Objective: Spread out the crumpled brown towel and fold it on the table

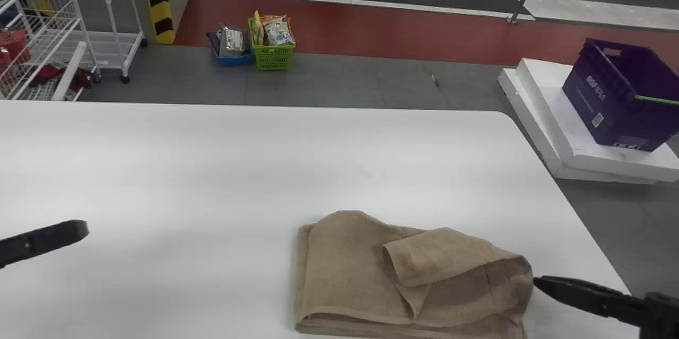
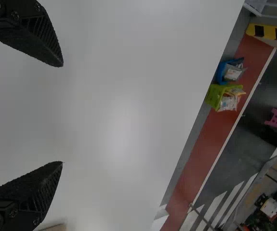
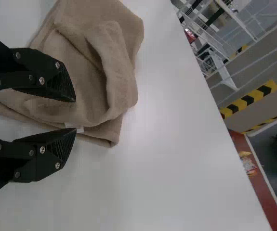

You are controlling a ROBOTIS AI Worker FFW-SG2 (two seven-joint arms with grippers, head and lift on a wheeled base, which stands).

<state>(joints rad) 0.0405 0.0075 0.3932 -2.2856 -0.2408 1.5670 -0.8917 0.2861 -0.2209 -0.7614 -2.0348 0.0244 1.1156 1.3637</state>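
Observation:
The brown towel (image 1: 350, 270) lies at the table's near right part, folded in layers, with a loose flap turned over on its right half. My right gripper (image 1: 536, 281) is at the towel's right edge; in the right wrist view the same gripper (image 3: 75, 115) stands open, its fingers apart over the rumpled end of the towel (image 3: 90, 62), and a small white tag shows between them. Far to the left of the towel is my left gripper (image 1: 85, 228). The left wrist view has that gripper (image 2: 63, 114) wide open above bare tabletop, with a towel corner (image 2: 55, 227) at the picture's edge.
The white table (image 1: 185, 180) extends well to the left of and beyond the towel. Past its right edge a purple crate (image 1: 610, 100) sits on white slabs (image 1: 583, 161). Green (image 1: 273, 57) and blue baskets stand on the floor beyond, with wire racks at far left.

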